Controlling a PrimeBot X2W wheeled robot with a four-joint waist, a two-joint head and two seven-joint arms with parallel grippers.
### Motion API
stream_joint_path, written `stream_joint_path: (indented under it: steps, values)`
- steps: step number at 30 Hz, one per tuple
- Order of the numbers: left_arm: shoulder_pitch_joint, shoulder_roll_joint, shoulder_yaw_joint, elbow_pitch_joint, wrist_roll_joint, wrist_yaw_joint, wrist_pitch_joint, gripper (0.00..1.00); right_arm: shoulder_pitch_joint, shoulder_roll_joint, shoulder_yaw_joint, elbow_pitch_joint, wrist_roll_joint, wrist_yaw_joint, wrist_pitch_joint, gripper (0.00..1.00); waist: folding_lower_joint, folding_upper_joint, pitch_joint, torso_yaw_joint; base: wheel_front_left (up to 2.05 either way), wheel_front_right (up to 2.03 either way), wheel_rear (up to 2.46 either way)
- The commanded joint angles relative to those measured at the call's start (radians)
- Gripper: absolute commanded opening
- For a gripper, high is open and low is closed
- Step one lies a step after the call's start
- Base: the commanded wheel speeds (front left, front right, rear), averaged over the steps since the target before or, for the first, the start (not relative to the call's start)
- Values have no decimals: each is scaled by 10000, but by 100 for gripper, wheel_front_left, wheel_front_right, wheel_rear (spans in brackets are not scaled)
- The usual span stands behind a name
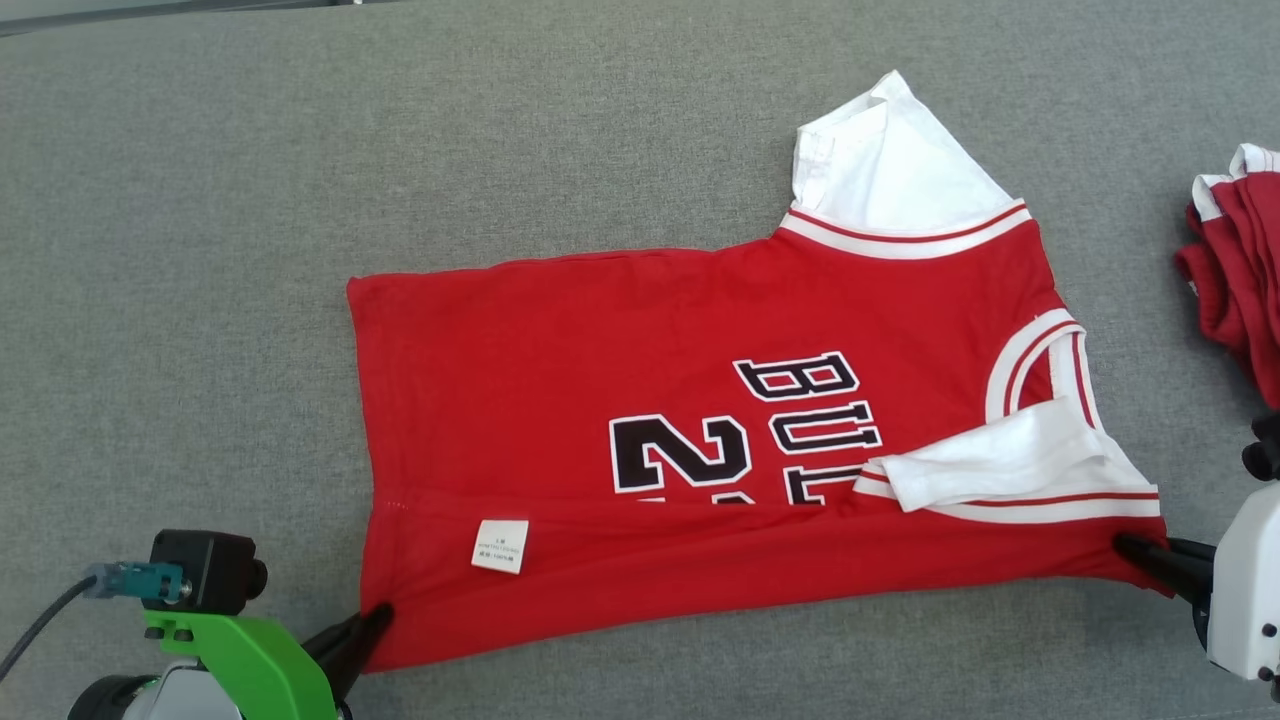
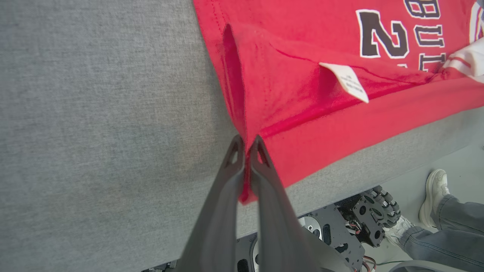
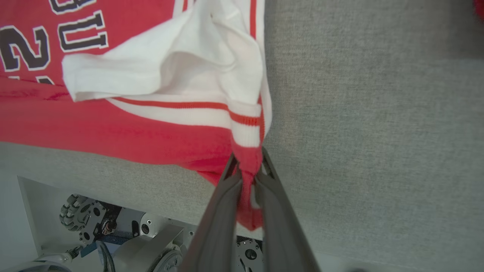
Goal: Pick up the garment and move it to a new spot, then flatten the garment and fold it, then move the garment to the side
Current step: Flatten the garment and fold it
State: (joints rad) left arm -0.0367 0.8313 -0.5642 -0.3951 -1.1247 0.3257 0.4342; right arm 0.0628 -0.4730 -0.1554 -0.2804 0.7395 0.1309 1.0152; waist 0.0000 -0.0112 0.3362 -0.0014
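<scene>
The garment (image 1: 560,400) lay on the table (image 1: 200,250); left gripper (image 1: 380,612) at its near left corner, right gripper (image 1: 1128,546) at its near right; a second garment (image 1: 1235,270) lay further right.

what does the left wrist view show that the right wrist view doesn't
Left wrist view, of the two: the left claw shut on the red jersey at its hem corner, the white care label, a person's shoe and jeans leg. Right wrist view, of the two: the right claw shut on the striped shoulder corner. Shared: the red jersey, its white sleeve, the grey surface, the robot's wheeled base.
</scene>
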Motion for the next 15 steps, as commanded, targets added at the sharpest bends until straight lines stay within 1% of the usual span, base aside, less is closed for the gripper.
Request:
stream_joint_path:
  steps: [1, 8, 9, 10, 11, 12, 13, 14, 15]
  values:
    - [209, -73, -59, 23, -12, 69, -41, 0, 155, 53, 87, 18, -36, -3, 38, 0, 0, 112, 51, -16, 0, 0, 0]
    - [399, -150, -251, 281, 131, 124, -119, 0, 227, 8, 224, 153, -368, -3, -298, 0, 0, 112, 87, -34, 0, 0, 0]
    - [405, -188, -232, 344, 154, 193, -169, 16, 204, -2, 223, 200, -488, -3, -393, 18, 0, 112, 82, -25, 0, 0, 0]
    - [408, -229, -231, 386, 171, 235, -194, 40, 195, 8, 219, 256, -576, -3, -462, 45, 0, 112, 74, -14, 0, 0, 0]
    - [383, -249, -272, 415, 208, 224, -178, 44, 213, -28, 243, 294, -652, -3, -492, 100, 0, 112, 59, 9, 0, 0, 0]
    - [355, -276, -311, 445, 236, 224, -161, 53, 227, -68, 295, 292, -717, -3, -531, 100, 0, 112, 43, 30, 0, 0, 0]
    - [332, -319, -303, 467, 271, 259, -213, 93, 218, -83, 316, 295, -744, -2, -572, 100, 0, 112, 32, 45, 0, 0, 0]
    - [298, -348, -285, 495, 301, 303, -244, 100, 187, -104, 299, 306, -739, -2, -577, 100, 0, 112, 15, 67, 0, 0, 0]
    - [260, -313, -280, 515, 368, 331, -263, 100, 125, -151, 258, 284, -712, -2, -586, 100, 0, 112, -1, 83, 0, 0, 0]
